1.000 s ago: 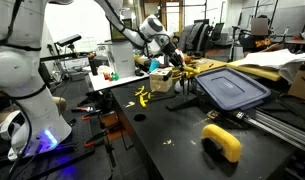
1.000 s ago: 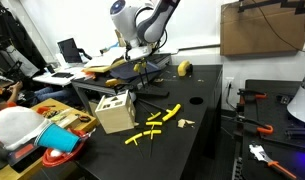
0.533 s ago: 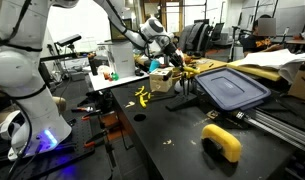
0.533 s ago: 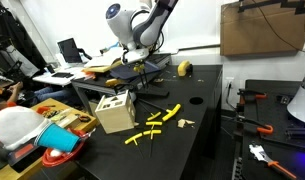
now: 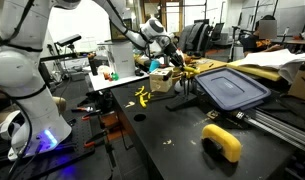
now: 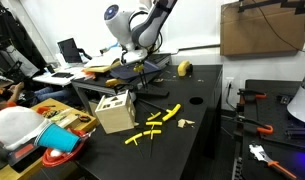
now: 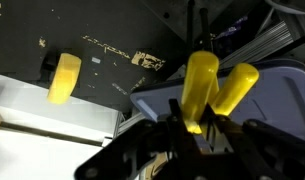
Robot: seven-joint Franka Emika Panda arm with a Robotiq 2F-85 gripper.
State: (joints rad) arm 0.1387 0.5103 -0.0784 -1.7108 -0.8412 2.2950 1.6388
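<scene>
My gripper [image 7: 195, 128] is shut on a yellow stick [image 7: 200, 85], with a second yellow stick [image 7: 232, 88] next to it, outside the jaws. It hangs above the black table, over the edge of a grey-blue bin lid [image 7: 282, 110]. In both exterior views the gripper [image 5: 176, 62] [image 6: 140, 60] is held up in the air near a wooden box [image 5: 162, 81] [image 6: 114, 112]. Several loose yellow sticks [image 6: 158, 121] [image 5: 142, 97] lie on the table by the box.
A grey-blue lid [image 5: 232, 88] lies on the black table [image 5: 172, 140]. A yellow curved block [image 5: 222, 141] [image 6: 184, 68] [image 7: 64, 78] sits near the table edge. A cluttered side desk [image 6: 52, 125], red-handled tools [image 6: 254, 98] and a cardboard box [image 6: 264, 30] surround the table.
The arm has shifted slightly in the first half second, with one yellow stick still in the jaws. Since then nothing has visibly moved.
</scene>
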